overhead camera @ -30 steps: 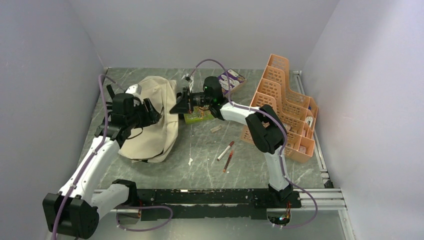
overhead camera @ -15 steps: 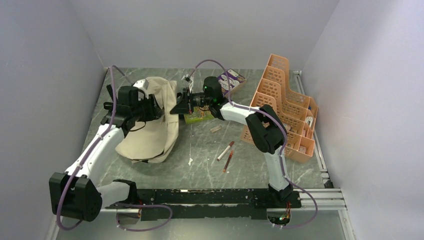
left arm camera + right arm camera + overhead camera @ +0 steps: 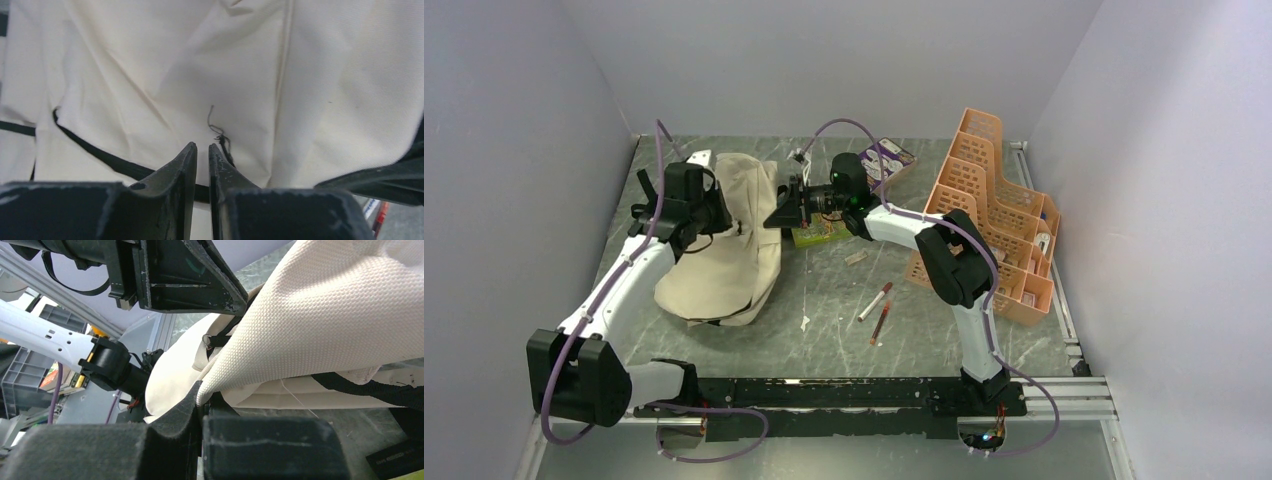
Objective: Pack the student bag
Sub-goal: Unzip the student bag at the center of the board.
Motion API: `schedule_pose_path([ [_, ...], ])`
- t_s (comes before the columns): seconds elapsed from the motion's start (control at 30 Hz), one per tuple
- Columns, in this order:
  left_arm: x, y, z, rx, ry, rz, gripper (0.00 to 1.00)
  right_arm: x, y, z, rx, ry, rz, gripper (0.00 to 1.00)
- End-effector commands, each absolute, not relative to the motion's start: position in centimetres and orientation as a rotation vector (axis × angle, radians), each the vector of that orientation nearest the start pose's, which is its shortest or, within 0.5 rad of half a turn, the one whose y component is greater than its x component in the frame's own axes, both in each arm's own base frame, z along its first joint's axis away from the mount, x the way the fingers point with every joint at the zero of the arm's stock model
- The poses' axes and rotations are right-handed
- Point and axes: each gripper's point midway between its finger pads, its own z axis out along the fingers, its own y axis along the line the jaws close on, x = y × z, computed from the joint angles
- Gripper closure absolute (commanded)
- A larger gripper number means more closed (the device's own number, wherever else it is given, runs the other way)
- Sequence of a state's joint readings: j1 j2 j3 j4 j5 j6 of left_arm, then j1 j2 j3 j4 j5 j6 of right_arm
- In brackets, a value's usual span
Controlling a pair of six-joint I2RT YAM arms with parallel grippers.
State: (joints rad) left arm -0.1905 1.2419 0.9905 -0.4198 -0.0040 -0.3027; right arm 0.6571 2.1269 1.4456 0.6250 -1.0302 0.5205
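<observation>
With the student bag [image 3: 724, 270] lying near the far-left corner of the bench [image 3: 824, 320], opening its mouth is the step in hand: the right gripper [image 3: 201, 392] is clamped on its cloth edge, while the left gripper [image 3: 200, 146] is nearly together over the fabric, its hold impossible to tell, and likely needs a firm pinch before pulling apart.

The top external view looks down from high behind the near edge, far enough to take in the whole tabletop [image 3: 844, 300]. The left wrist view looks past the left tool [image 3: 201, 152] straight onto the student bag [image 3: 150, 75], very close. The right wrist view looks low and sideways past the right tool [image 3: 201, 395] at the bag's edge, the left arm [image 3: 45, 337] beyond. All three share the bag.
</observation>
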Motion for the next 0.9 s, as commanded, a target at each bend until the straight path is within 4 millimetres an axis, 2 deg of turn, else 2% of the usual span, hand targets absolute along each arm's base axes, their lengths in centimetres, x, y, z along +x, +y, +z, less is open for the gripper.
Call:
schedule_pose_path([
  [0.0, 34.9, -5.3, 18.9, -0.219, 2.220, -0.119, 0.79, 31.3, 45.3, 22.0, -1.066, 1.486, 1.682, 1.00],
  [0.1, 34.4, -5.0, 19.3, -0.229, 2.214, -0.113, 0.73, 31.9, 45.3, 21.6, -1.034, 1.526, 1.654, 1.00],
  [0.27, 32.4, -7.4, 20.9, -0.168, 2.162, -0.302, 0.53, 35.1, 45.5, 19.4, -0.875, 1.721, 1.496, 1.00],
  [0.4, 30.2, -7.1, 21.0, -0.212, 2.156, -0.326, 0.51, 37.1, 44.8, 17.1, -0.757, 1.853, 1.366, 1.00],
  [0.63, 27.6, -0.3, 22.3, -0.489, 2.108, 0.040, 0.47, 39.7, 42.6, 14.1, -0.616, 2.012, 1.112, 1.00],
  [0.73, 27.4, 1.3, 23.1, -0.535, 2.094, 0.136, 0.44, 40.4, 41.2, 13.6, -0.561, 2.043, 1.022, 1.00],
  [0.87, 27.0, 2.6, 22.7, -0.608, 2.118, 0.210, 0.42, 41.7, 39.3, 12.8, -0.474, 2.103, 0.903, 1.00],
])
